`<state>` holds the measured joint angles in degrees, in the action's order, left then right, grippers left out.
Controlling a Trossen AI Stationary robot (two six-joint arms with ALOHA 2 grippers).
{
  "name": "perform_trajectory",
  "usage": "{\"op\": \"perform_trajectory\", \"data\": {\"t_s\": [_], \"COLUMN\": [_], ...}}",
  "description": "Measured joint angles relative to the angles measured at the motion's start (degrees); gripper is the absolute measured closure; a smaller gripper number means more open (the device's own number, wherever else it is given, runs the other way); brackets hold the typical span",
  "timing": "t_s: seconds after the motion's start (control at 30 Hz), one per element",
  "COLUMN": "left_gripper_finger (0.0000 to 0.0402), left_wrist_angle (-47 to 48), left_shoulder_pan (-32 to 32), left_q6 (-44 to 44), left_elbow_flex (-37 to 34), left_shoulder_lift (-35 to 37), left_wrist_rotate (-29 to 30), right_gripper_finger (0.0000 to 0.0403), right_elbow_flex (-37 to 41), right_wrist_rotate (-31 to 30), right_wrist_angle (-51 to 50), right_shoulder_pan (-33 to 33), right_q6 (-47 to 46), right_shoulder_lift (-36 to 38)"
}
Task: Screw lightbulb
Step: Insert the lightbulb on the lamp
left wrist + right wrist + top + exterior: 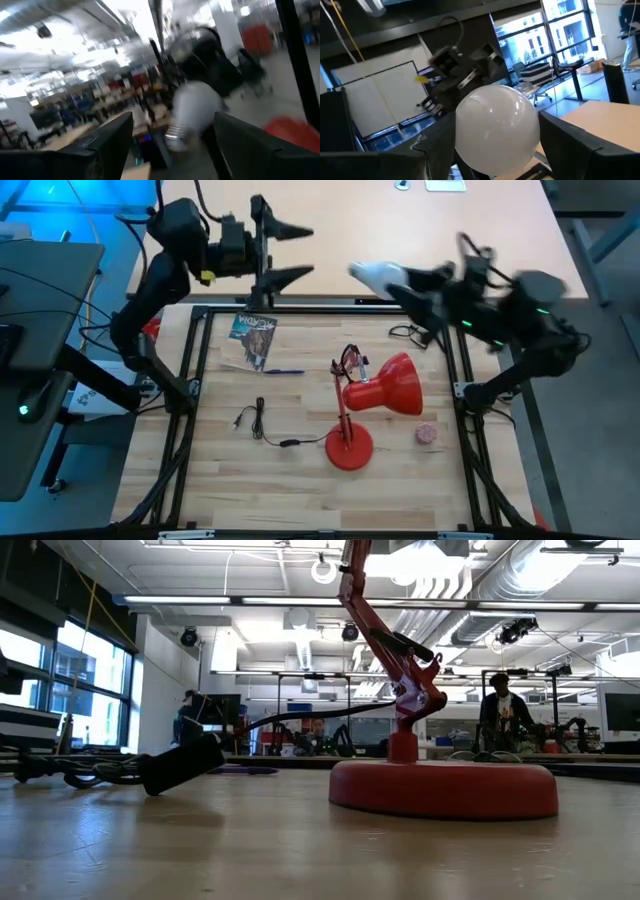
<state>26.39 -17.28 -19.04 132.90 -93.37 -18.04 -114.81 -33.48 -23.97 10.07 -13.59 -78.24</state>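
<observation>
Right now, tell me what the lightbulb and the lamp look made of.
Lightbulb: smooth, milky white globe, glass or plastic, faint sheen; its ribbed grey base looks metallic. It sits between the right gripper fingers.
Lamp: glossy red shade and base, probably painted metal, though plastic is possible.

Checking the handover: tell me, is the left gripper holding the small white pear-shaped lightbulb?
No, the left gripper stands open and empty, while the right gripper holds the lightbulb apart from it.

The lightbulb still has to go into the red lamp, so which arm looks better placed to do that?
Probably the right. The right gripper holds the lightbulb, and the lamp lies on its side of the table. The left gripper is open and empty.
</observation>
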Motion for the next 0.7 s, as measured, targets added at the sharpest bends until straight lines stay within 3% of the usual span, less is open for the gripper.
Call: {"op": "perform_trajectory", "data": {"t_s": [0.13, 0.33, 0.53, 0.7], "left_gripper_finger": [0.0131, 0.0131, 0.0131, 0.0131], "left_wrist_angle": [7.40, 8.63, 8.95, 5.62], "left_shoulder_pan": [0.64, 0.83, 3.01, 5.51], "left_q6": [-8.83, -14.81, -18.09, -23.55], "left_elbow_flex": [-0.11, 0.03, -0.11, -0.11], "left_shoulder_lift": [2.05, 3.44, 1.80, 0.81], "left_wrist_rotate": [2.19, 3.56, 3.41, 8.41], "right_gripper_finger": [0.0153, 0.0153, 0.0153, 0.0153], "right_elbow_flex": [-2.53, -4.14, -4.19, -4.10], "right_wrist_rotate": [13.06, 34.00, 44.32, 47.56], "right_wrist_angle": [1.53, 2.60, 9.00, 10.01], "right_shoulder_pan": [-8.60, -16.42, -19.89, -21.06], "right_q6": [-6.79, -15.58, -16.19, -16.56], "right_shoulder_lift": [-1.90, -6.25, -8.43, -8.85]}}
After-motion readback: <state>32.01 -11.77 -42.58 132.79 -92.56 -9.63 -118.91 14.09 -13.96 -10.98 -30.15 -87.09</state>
